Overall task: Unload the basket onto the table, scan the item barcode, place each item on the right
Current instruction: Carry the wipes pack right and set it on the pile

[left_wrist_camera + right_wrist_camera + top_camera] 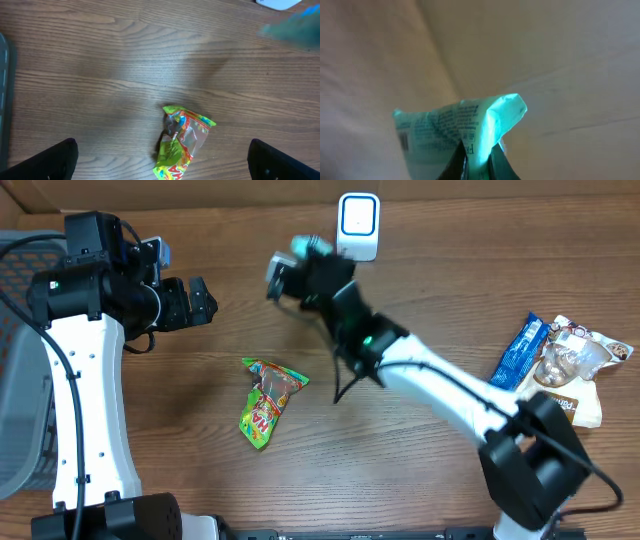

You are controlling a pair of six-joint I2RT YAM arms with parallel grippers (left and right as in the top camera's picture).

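- R gripper (300, 270) is pinching a teal packet (283, 272) by a thin edge, jaws nearly together. In the wrist view the two fingers (496, 159) are meeting on the film at the bottom of the frame.
- Packet is hanging in the air, off the table (180, 420), just beside the white scanner (358, 225) at the far edge, on its left side.
- Barcode (404, 142) is showing at the packet's left edge in the wrist view, along w/ small print. Can't tell whether it is facing the scanner window.
- Handling, my guess: packet is looking light, thin and soft. The film is creasing and folding over at the top corner, so it is prob. flopping and curling when tilted. A curled face is likely making the code hard to read.
- Glossy film is prob. slippery, so an edge pinch is risking a twist or slip. A hold on a flat seam, away from the code, seems best.
- L gripper (200, 302) is standing wide, holding nothing, hovering above the table w/ a green bag (182, 142) lying below it.
- Containers: a grey mesh basket (22, 310) is sitting at the far left. Only part is in view, and no item is showing in that part.
- Loose on the right: a blue bar (520, 352) and a pouch (580, 370) are lying touching each other.
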